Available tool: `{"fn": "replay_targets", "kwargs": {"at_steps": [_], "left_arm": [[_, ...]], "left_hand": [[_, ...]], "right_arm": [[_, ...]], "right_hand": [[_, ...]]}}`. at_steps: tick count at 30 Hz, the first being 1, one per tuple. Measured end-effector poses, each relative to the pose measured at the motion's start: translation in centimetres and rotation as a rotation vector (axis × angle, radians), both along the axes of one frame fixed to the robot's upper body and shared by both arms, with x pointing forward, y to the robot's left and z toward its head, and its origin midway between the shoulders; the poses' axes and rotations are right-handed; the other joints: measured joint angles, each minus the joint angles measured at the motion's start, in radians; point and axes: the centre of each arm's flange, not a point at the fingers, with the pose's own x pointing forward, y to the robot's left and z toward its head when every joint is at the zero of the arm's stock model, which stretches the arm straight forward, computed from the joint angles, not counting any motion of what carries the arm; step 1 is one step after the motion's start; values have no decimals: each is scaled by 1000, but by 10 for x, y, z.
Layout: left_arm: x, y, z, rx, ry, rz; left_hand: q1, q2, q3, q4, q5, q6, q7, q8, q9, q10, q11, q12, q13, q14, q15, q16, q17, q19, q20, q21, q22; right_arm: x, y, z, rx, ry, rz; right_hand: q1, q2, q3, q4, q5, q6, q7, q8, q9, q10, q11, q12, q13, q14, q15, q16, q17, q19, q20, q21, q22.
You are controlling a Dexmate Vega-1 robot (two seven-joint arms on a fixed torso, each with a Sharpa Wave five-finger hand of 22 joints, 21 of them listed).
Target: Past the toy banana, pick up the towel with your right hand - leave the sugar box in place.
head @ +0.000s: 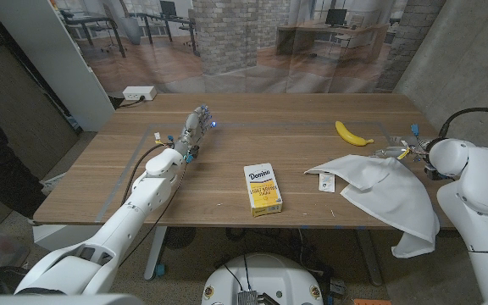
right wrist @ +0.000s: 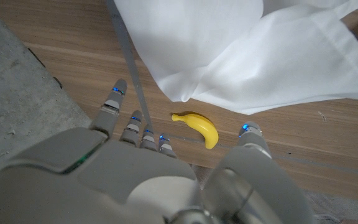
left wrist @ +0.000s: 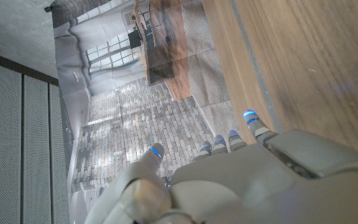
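A white towel (head: 383, 191) lies crumpled on the table's right side, one corner hanging over the front edge; it also shows in the right wrist view (right wrist: 247, 56). The yellow toy banana (head: 353, 134) lies behind it, toward the far edge (right wrist: 199, 127). The sugar box (head: 263, 189), white and yellow, lies flat near the table's middle. My right hand (head: 404, 152) hovers at the towel's far right edge, fingers apart and holding nothing (right wrist: 166, 168). My left hand (head: 195, 128) hovers over the far left part of the table, fingers extended, nothing in it (left wrist: 229, 174).
The wooden table (head: 227, 144) has a taped outline across its top. A white power strip (head: 140, 93) lies at the far left corner. A grey wall stands close to the right of the table.
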Motion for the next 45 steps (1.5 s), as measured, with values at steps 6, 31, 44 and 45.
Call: {"fn": "replay_targets", "kwargs": {"at_steps": [6, 31, 44, 45], "left_arm": [[1, 0, 0, 0, 2, -1], [5, 1, 1, 1, 7, 1], [6, 1, 2, 3, 6, 2], [6, 1, 2, 4, 6, 2]], "left_hand": [[0, 0, 0, 0, 0, 0, 0, 0, 0, 0, 0, 0, 0, 0, 0, 0, 0, 0, 0, 0, 0], [0, 0, 0, 0, 0, 0, 0, 0, 0, 0, 0, 0, 0, 4, 4, 0, 0, -3, 3, 0, 0], [0, 0, 0, 0, 0, 0, 0, 0, 0, 0, 0, 0, 0, 4, 4, 0, 0, -3, 3, 0, 0], [0, 0, 0, 0, 0, 0, 0, 0, 0, 0, 0, 0, 0, 4, 4, 0, 0, -3, 3, -4, 0]], "right_arm": [[2, -1, -3, 11, 34, -7], [16, -3, -9, 39, 139, -20], [20, -4, -13, 45, 190, -37], [20, -4, -13, 46, 194, -38]], "right_hand": [[0, 0, -4, -1, 3, -4, 4, 0, 0, -3, 4, 0, 0, 0, 0, 0, 0, 4, -4, 0, 0], [6, -5, -13, -5, 14, -20, 9, 4, 0, -3, 4, 6, 0, 13, 5, 8, 0, 38, -2, 6, 3], [42, -20, -24, -16, 30, -27, 9, 10, 0, -3, 4, 14, 0, 36, -3, 14, 0, 82, -6, 19, 2], [52, -21, -27, -19, 34, -30, 5, 12, 0, -3, 3, 14, 0, 45, -7, 15, 0, 96, -6, 22, 2]]}}
